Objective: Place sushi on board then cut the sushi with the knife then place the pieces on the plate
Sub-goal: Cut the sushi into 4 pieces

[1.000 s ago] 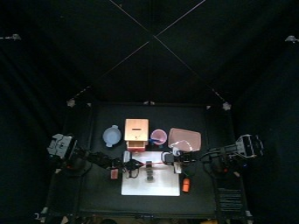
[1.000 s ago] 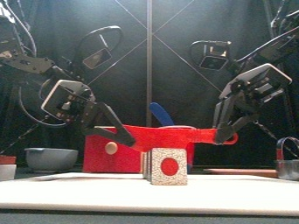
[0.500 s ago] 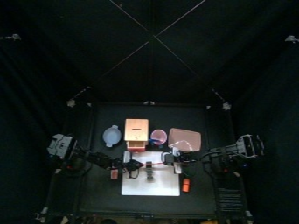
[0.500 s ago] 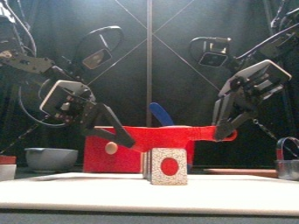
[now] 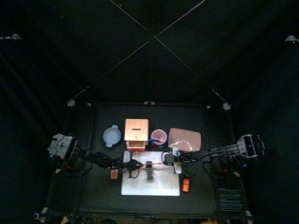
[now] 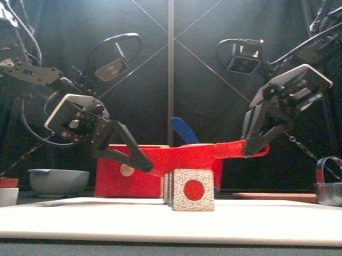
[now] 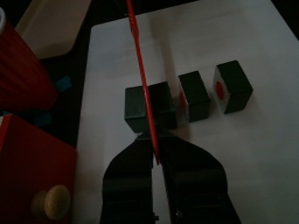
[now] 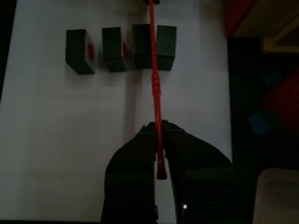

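A red toy knife [image 6: 187, 150] hangs level over the white cutting board [image 6: 80, 215], edge down. My left gripper [image 6: 139, 158] is shut on one end and my right gripper [image 6: 250, 150] on the other. Under it stands the sushi roll [image 6: 191, 190], with a red spot on its speckled end. In the left wrist view the gripper [image 7: 153, 149] holds the knife [image 7: 138, 61] over the widest dark block [image 7: 143, 107]; two thinner pieces [image 7: 193, 94] stand apart beside it. The right wrist view shows its gripper [image 8: 156, 144], the knife [image 8: 153, 61] and the blocks [image 8: 114, 48].
Behind the board [image 5: 152, 185] stand the wooden box [image 5: 138, 131] with its red drawer front [image 6: 154, 172], a blue-grey bowl [image 5: 112, 134] at the left and the pink tray [image 5: 184, 138] at the right. A blue handle [image 6: 181, 130] sticks up from the red cup beside the box.
My right gripper has risen a little, lifting its end of the red knife. The left gripper has hardly moved. The sushi has not moved.
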Tool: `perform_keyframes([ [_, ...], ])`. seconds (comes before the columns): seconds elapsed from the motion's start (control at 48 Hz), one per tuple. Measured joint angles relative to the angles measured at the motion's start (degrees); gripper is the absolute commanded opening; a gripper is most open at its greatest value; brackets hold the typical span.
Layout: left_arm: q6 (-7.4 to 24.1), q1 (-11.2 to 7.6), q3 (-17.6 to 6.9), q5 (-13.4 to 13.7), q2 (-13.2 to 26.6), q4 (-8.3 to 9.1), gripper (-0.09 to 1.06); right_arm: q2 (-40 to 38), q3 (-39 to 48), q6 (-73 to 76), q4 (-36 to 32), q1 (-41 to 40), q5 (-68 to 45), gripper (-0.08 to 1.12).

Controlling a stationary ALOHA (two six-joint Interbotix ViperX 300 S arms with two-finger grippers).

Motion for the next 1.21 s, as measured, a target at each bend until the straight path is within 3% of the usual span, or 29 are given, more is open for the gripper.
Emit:
perform_keyframes([
  [0.333, -0.09, 0.62, -0.53, 1.49, 2.37, 0.00, 0.38, 4.57, -0.70, 0.00, -0.18, -0.26, -0.97, 0.35],
  [0.792, 0.44, 2.29, -0.53, 2.72, 2.46, 0.00, 0.38, 6.24, -1.14, -0.09, -2.37, -2.55, -1.23, 0.35],
  [1.042, 0.62, 2.72, -0.09, 3.16, -1.23, 0.62, 0.38, 2.72, -1.14, -0.09, -4.04, -2.90, -0.09, 0.35],
  [1.208, 0.53, 2.55, 0.26, 3.25, -4.48, 2.99, 0.40, -0.97, -1.05, 0.00, -4.31, -2.20, 1.49, 0.35],
])
